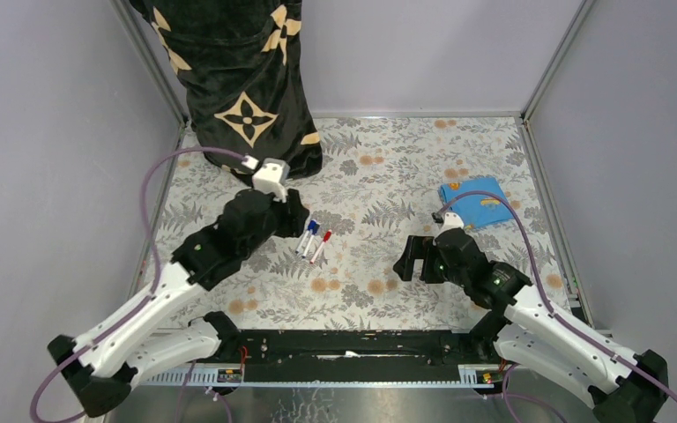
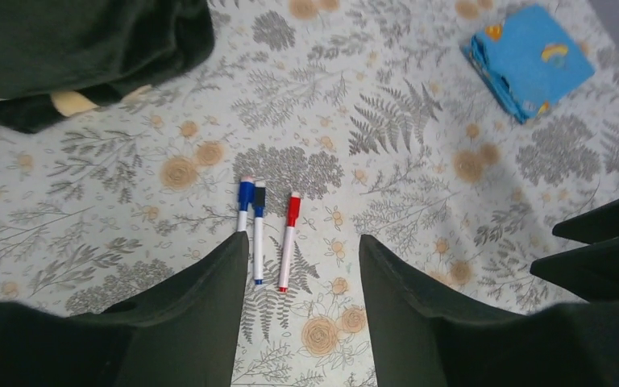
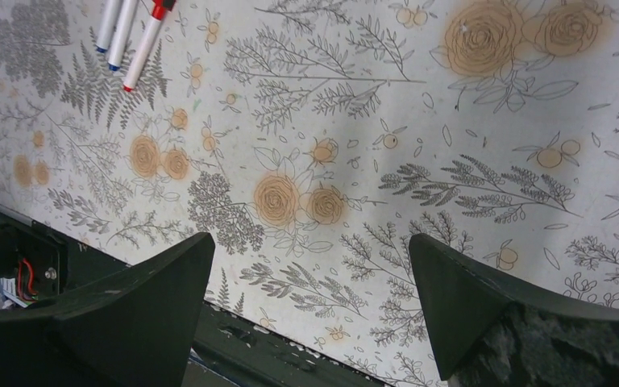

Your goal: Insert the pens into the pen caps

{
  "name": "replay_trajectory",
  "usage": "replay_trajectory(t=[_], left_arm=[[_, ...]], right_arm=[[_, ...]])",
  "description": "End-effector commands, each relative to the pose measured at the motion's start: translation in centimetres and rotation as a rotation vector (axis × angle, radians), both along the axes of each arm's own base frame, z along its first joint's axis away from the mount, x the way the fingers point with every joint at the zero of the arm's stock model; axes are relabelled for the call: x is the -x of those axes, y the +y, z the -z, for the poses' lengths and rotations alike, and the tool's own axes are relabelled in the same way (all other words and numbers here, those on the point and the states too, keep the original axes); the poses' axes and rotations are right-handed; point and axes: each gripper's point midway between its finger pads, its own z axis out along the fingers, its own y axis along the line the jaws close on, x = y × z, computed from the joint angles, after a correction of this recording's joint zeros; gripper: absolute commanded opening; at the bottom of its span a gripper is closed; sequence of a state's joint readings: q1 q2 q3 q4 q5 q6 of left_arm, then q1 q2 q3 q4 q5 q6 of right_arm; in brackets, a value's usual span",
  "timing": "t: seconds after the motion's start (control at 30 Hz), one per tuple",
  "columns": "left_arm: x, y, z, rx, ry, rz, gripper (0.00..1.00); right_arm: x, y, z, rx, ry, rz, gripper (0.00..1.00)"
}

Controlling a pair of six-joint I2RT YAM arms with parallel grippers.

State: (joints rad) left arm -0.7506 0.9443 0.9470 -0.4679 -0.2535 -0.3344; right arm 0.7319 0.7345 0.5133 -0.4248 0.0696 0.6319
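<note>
Clerk: Item one, left gripper (image 2: pixel 300 242). Condition?

Checker: Fingers spread, nothing between them. It hangs well above the table (image 2: pixel 419 145), on the near side of the pens.

Clerk: Item two, pens (image 2: pixel 258 242). Location?

Checker: Three, lying parallel on the table just beyond the left fingertips. Two are almost touching and the red one is slightly apart. One pen's near end is hidden behind a finger.

Clerk: Item three, pen caps (image 2: pixel 293 208)?

Checker: One blue, one black, one red, each on the far end of a barrel. They look pushed on, but I cannot tell how firmly.

Clerk: Handling?

Checker: Probably light, stiff, smooth plastic that rolls and slips easily. Pinch across mid-barrel, clear of the cap.

Clerk: Item four, right gripper (image 3: pixel 310 242)?

Checker: Jaws wide, empty, well apart from the pens. Further out are a blue cloth (image 2: pixel 529 60) and dark patterned fabric (image 2: pixel 89 48).
</note>
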Motion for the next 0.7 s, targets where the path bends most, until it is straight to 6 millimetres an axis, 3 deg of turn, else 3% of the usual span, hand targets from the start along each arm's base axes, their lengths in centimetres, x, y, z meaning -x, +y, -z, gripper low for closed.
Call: replay_trajectory(t=[0.0,0.27,0.4,0.57,0.67], left_arm=[[1.2,3.7,-1.4,0.012,-0.035,-0.119,0.60],[4.0,8.1,-1.9,0.060,-0.083,-0.214,0.71],[4.9,9.2,-2.5,0.106,-0.122,-0.231,0.75],[5.2,9.8,-2.8,0.148,-0.158,-0.250,0.97],[5.2,10.4,-2.9,0.149,-0.165,-0.284,0.99]], right_arm=[[-1.8,0.1,-3.7,-0.032,-0.136,0.013,1.00],[-2.7,-0.7,-6.9,-0.048,-0.272,0.030,1.00],[-3.0,-1.5,-8.9,-0.032,-0.340,0.034,1.00],[-2.8,-2.4,-12.0,-0.017,-0.470,-0.007,1.00],[-2.2,-3.4,-14.4,-0.006,-0.559,-0.025,1.00]])
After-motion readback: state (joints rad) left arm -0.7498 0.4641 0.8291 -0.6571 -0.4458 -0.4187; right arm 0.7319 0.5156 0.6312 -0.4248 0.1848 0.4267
